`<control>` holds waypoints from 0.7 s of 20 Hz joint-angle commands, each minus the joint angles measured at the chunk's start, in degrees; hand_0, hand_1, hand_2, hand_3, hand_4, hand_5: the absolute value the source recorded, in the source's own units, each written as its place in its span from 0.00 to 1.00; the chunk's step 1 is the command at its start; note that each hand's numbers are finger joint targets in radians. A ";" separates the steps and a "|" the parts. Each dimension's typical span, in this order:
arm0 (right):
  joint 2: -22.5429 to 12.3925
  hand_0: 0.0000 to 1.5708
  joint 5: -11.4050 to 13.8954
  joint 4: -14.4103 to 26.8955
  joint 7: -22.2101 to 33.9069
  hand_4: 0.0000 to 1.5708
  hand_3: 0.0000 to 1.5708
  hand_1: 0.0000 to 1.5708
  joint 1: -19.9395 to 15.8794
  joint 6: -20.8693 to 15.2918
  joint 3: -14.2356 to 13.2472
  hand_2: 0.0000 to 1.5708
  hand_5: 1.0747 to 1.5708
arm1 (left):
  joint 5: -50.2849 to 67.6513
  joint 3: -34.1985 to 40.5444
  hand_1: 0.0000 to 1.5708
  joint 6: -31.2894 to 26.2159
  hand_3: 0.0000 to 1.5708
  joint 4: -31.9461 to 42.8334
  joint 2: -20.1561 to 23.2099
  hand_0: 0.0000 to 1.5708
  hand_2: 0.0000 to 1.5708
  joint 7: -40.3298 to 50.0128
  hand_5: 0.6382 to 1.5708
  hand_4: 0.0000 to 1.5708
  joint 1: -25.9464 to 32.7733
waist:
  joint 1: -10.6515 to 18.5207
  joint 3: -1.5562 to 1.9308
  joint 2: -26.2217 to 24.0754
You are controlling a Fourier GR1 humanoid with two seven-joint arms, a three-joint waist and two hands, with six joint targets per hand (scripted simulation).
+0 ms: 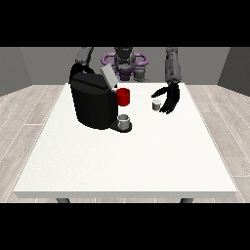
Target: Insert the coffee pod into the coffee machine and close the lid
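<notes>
A black coffee machine (pixel 92 103) stands on the white table (pixel 128 156) at the left, its grey lid (pixel 109 77) tilted up and open. A small grey cup (pixel 124 120) sits on its drip base. From the machine's front juts its red pod holder. The small grey coffee pod (pixel 156 104) rests upright on the table to the right of the mug. The hand at the view's right (pixel 169 99) hangs just beside the pod with fingers spread and pointing down, holding nothing. The hand at the view's left is partly hidden behind the machine; its upper part shows.
The table's front half lies between the machine and the near edge (pixel 128 194). The robot's torso (pixel 125 62) stands behind the table's far edge.
</notes>
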 commanded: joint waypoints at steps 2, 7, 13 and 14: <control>-2.10 0.00 -1.57 1.72 0.10 0.25 0.00 0.00 -1.68 1.80 -2.33 0.00 1.00 | -4.69 -1.74 0.39 3.84 0.31 2.83 -0.40 0.39 0.47 -1.73 1.00 0.00 -1.21 | -0.20 0.01 0.80; 0.85 0.00 -0.07 0.62 1.49 0.28 0.00 0.00 -1.68 -1.19 -0.30 0.00 1.00 | -6.49 -0.57 0.46 9.06 0.41 5.50 -1.60 0.46 0.55 -4.33 1.00 0.15 -2.71 | -0.14 -0.01 0.03; 0.07 0.00 -1.29 5.03 -2.78 0.31 0.00 0.00 -1.10 -0.49 -2.56 0.00 1.00 | -9.23 -0.96 0.59 10.24 0.53 6.89 -0.67 0.59 0.66 -5.23 1.00 0.23 -3.84 | 0.77 0.01 0.03; -1.99 0.00 -3.47 3.84 -0.79 0.33 0.00 0.00 -1.76 2.57 -3.60 0.00 1.00 | -10.98 -2.48 0.62 12.89 0.55 6.33 -2.88 0.62 0.69 -2.95 1.00 0.21 -3.64 | -0.27 0.01 -1.45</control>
